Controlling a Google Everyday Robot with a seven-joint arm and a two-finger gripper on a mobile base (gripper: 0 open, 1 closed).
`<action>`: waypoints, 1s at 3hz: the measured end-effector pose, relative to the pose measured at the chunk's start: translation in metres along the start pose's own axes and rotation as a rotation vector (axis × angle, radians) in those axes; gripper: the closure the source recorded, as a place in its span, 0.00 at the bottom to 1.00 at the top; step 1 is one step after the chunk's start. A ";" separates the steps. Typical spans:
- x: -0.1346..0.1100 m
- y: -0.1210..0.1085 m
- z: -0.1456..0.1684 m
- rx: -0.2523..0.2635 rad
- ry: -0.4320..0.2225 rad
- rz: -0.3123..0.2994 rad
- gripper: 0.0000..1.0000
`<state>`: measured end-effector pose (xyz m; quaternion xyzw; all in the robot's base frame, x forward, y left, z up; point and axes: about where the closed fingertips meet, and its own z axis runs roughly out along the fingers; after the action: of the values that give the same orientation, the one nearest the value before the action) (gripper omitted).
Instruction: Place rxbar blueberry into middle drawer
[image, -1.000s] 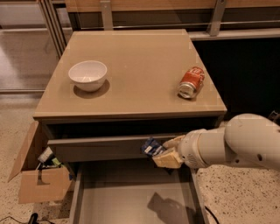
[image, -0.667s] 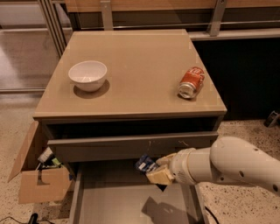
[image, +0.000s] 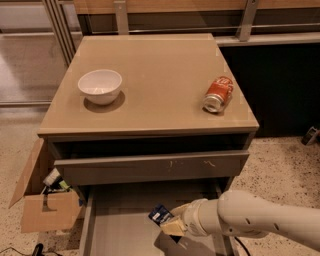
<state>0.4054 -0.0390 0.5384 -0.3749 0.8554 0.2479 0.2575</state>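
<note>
One bar (image: 160, 214), dark with pale print, is hanging in the gripper (image: 169, 223) at the lower middle of the frame, over the open middle drawer (image: 117, 225) and not yet lying on its floor. The jaws are clamping it around its middle, so it is being gripped rather than let go, and one end is pointing left. A shadow is showing on the drawer floor just below and to the right, which suggests the bar is riding a little above the floor.

Over the last second the gripper has been sinking. It was level with the scuffed front of the top drawer (image: 150, 169), then just under it, and now it is reaching down inside the tray, drifting slightly left as it goes. The white arm (image: 260, 225) is trailing in from the lower right corner.

For the task this probably means the carry is almost over. What seems to be remaining is a short further drop and the release, with the bar well inside the side walls.

Farther out, nothing is shifting. On the table (image: 160, 65) the bowl (image: 100, 86) is resting at the upper left and the can (image: 218, 93) is lying on its side at the upper right. The box (image: 45, 212) is standing open on the floor at the lower left.
</note>
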 end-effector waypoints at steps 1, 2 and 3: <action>0.000 0.000 0.000 0.000 0.000 0.000 1.00; 0.006 -0.007 0.017 -0.014 -0.015 0.035 1.00; 0.012 -0.029 0.041 -0.039 -0.085 0.085 1.00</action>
<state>0.4316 -0.0371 0.4939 -0.3324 0.8538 0.2908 0.2755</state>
